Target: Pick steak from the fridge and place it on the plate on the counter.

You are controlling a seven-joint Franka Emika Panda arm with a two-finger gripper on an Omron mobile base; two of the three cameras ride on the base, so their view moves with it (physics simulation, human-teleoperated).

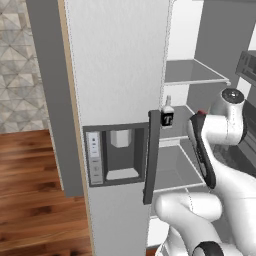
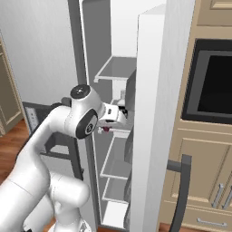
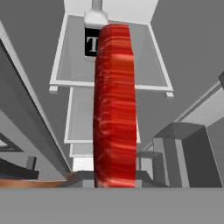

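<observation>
The steak (image 3: 114, 109), a red marbled slab seen edge-on, fills the middle of the hand view, and my gripper (image 3: 114, 181) is shut on it, its fingertips showing on either side of the meat. In the right base view the hand reaches into the open fridge (image 2: 113, 72) at middle-shelf height, with a sliver of the steak (image 2: 106, 129) under it. A red tip of the steak (image 1: 201, 113) peeks past my forearm. Behind the steak, on a grey shelf (image 3: 70, 65), stands the dark white-capped bottle (image 3: 92, 41) marked "T". The plate and the counter are out of view.
The shut left fridge door (image 1: 117, 75) carries a dispenser panel (image 1: 117, 155) and a dark handle (image 1: 152, 155). The right door (image 2: 152, 136) stands open, close beside my hand. A wall oven (image 2: 210, 86) and beige cabinets (image 2: 204, 181) lie further right. Wood floor (image 1: 35, 190) lies to the left.
</observation>
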